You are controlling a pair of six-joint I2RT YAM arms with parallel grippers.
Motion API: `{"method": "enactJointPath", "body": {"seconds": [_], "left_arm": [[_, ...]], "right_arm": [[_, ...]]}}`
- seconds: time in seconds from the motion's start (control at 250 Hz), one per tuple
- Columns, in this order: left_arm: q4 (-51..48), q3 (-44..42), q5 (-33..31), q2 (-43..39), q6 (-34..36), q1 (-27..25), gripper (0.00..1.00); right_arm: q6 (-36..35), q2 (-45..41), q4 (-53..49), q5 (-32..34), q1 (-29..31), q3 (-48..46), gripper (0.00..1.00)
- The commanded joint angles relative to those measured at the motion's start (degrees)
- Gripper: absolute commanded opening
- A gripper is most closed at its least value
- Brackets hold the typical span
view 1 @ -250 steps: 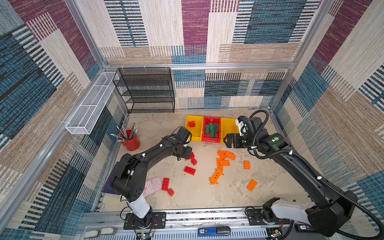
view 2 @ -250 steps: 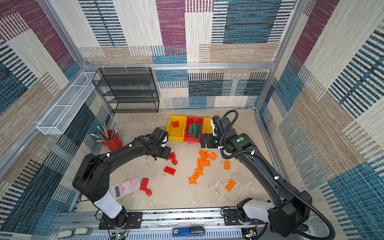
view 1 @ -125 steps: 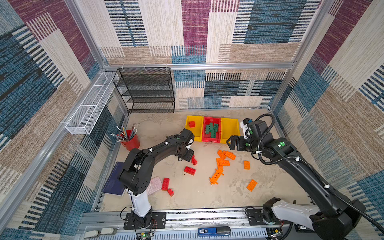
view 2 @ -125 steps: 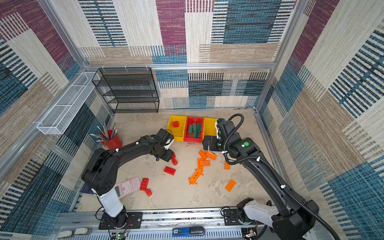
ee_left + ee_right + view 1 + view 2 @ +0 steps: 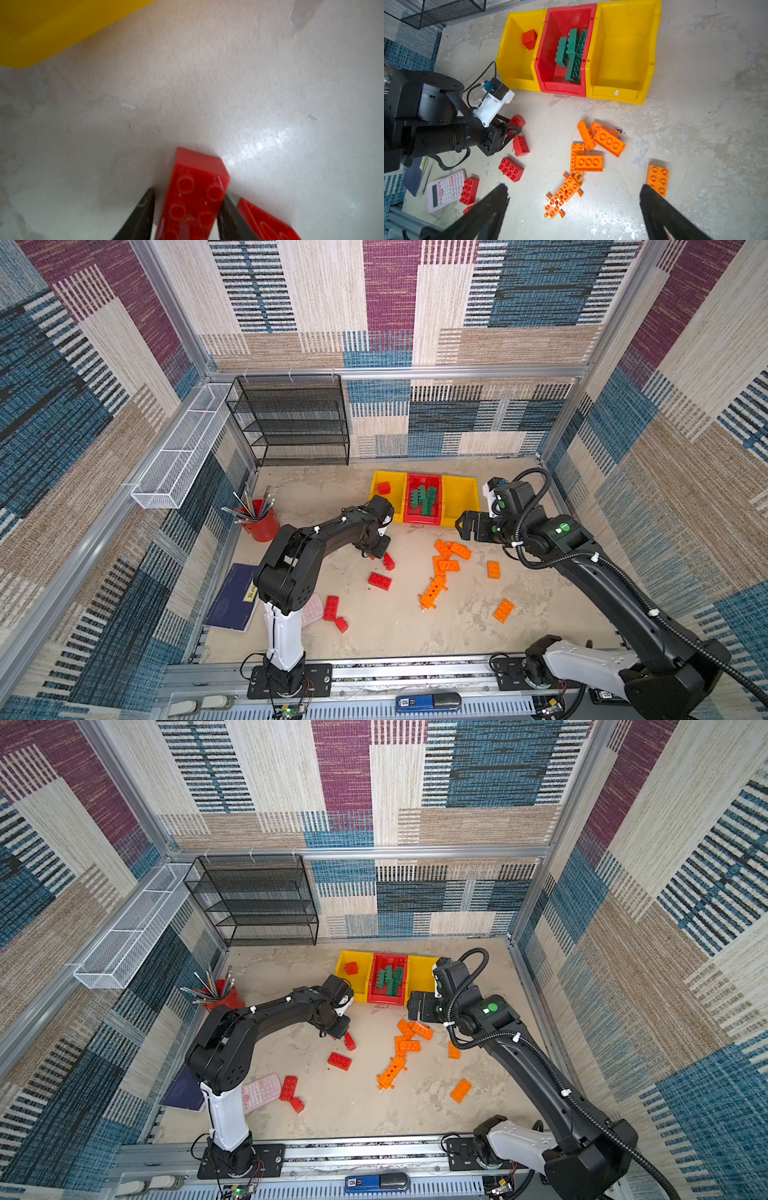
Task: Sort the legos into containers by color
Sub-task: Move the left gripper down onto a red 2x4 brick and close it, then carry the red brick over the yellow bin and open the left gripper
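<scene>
My left gripper (image 5: 188, 193) is down on the table just in front of the bins, shut on a red lego (image 5: 195, 182) that still rests on the surface; a second red lego (image 5: 388, 561) lies right beside it. More red legos (image 5: 379, 581) lie nearer the front. My right gripper (image 5: 574, 187) hangs open and empty above the orange legos (image 5: 608, 141), near the holed orange beam (image 5: 562, 195). Of the containers, the left yellow bin (image 5: 376, 506) holds one red lego (image 5: 383, 488), the red bin (image 5: 422, 519) holds green legos (image 5: 424, 499), and the right yellow bin (image 5: 459, 497) holds nothing.
A red pencil cup (image 5: 260, 522) stands at the left. A black mesh shelf (image 5: 295, 423) is at the back and a white wire basket (image 5: 183, 448) hangs on the left wall. A pink calculator (image 5: 259, 1092) and a dark notebook (image 5: 232, 597) lie by the left arm's base.
My left gripper has moved right to the red lego in front of the bins, and its jaws have narrowed onto it. My right gripper has barely moved, still open.
</scene>
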Motion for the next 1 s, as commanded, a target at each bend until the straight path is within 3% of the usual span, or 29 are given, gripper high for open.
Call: {"method": "enactJointPath", "body": {"seconds": [0.0,0.216,0.376,0.768,0.996], "left_arm": [[-2.5,0.5,-0.7,0.5,0.2,0.0,0.38],[-8.1,6.0,-2.3,-0.8,-0.6,0.0,0.33],[-13.7,17.0,-3.2,1.1,-1.1,-0.1,0.32],[-26.4,55.9,-1.4,21.6,-3.1,0.8,0.32],[-26.6,65.9,-3.2,29.2,-4.0,2.4,0.33]], "right_arm": [[-0.7,0.7,0.5,1.5,0.0,0.6,1.00],[-1.6,2.6,2.1,1.2,0.0,1.5,1.00],[-2.0,3.4,3.2,1.2,0.0,1.3,1.00],[-2.2,6.3,5.7,1.1,0.0,2.8,1.00],[-2.7,8.8,5.0,2.0,-0.1,5.4,1.00]]}}
